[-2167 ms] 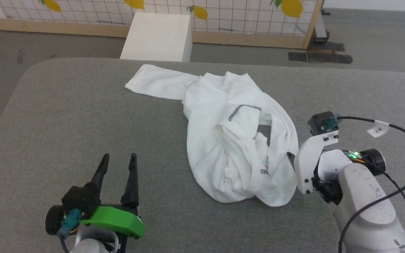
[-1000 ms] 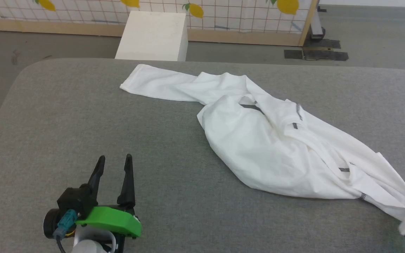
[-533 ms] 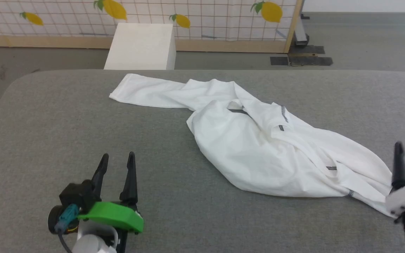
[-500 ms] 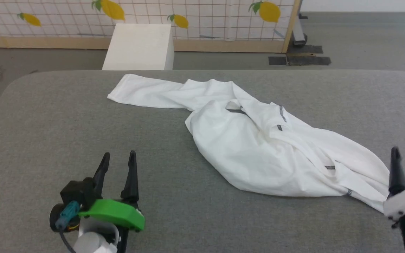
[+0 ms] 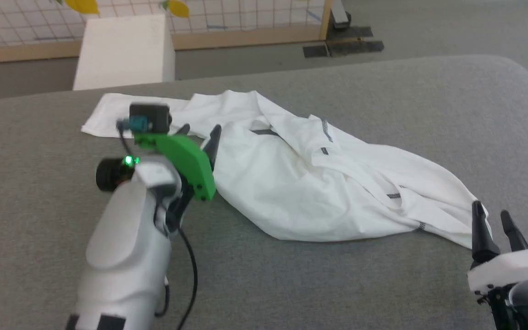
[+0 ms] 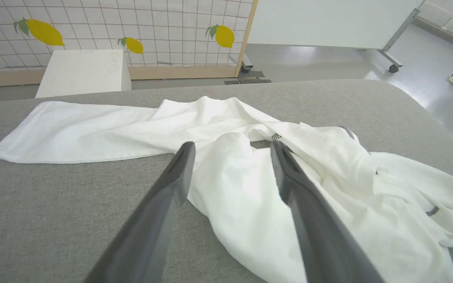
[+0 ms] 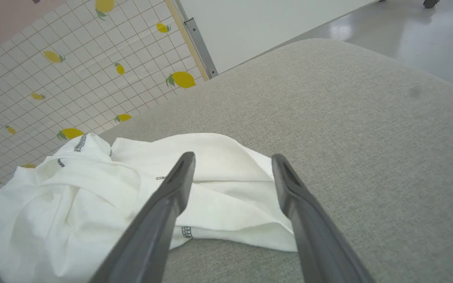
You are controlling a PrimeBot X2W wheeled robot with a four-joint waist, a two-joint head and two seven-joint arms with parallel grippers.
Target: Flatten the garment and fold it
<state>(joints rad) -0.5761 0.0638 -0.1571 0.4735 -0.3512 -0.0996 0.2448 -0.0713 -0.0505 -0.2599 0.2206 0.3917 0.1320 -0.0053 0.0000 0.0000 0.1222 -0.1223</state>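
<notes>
Garment: you are seeing the white garment [image 5: 319, 192] lying crumpled across the grey table [image 5: 406, 101], with one sleeve [image 5: 108, 119] stretching to the far left.
Left gripper: the left gripper [image 5: 200, 132] is pointing at its left part, fingers standing apart, holding nothing.
Right gripper: the right gripper [image 5: 490, 211] is standing just beside its near right end, also apart and empty.

Shown are one shirt [image 5: 319, 183], one grey table [image 5: 383, 91], one white box [image 5: 124, 50] and one lemon-print screen [image 6: 132, 23]. There are two grippers, the left gripper [image 5: 200, 130] and the right gripper [image 5: 490, 209]; each has two dark fingers [image 6: 163, 204].
</notes>
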